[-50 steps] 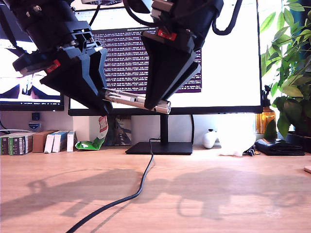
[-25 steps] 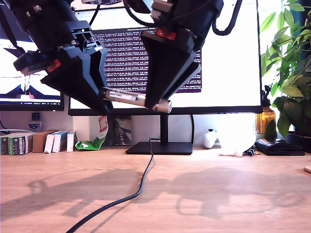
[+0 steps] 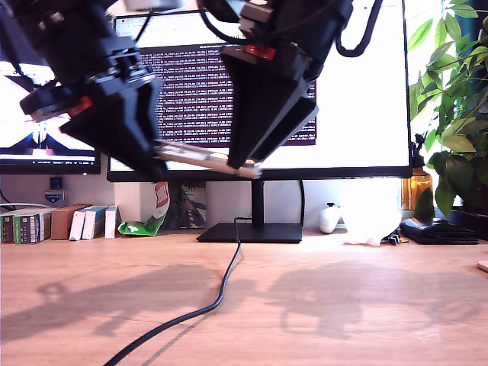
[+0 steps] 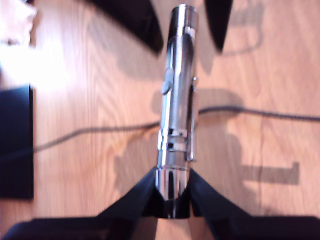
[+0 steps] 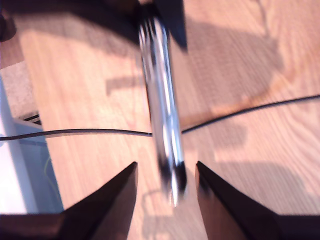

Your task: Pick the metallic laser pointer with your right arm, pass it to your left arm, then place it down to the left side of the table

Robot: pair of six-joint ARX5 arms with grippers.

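Note:
The metallic laser pointer [image 3: 202, 158] hangs level, high above the table [image 3: 366, 305], spanning the two arms. My first gripper [image 3: 158, 152], on the arm at the exterior view's left, is shut on one end of the pointer [image 4: 176, 115], with its jaws pinching the base [image 4: 172, 200]. My second gripper [image 3: 240, 164], on the arm at the exterior view's right, stands open around the other end. In its wrist view the pointer [image 5: 162, 115] lies between the spread jaws [image 5: 166, 167] with a gap on each side. The second gripper's fingers [image 4: 142, 22] show apart in the first wrist view.
A black cable [image 3: 221, 293] snakes across the table from the monitor stand [image 3: 252, 232] toward the front. Along the back are small boxes [image 3: 46, 223], a white crumpled item [image 3: 366, 217], a dark wallet-like thing [image 3: 438, 231] and a plant [image 3: 457, 114].
The first arm and the pointer have shifted slightly toward the exterior view's left. The pointer's free end has slid back at the second gripper, which has stayed in place.

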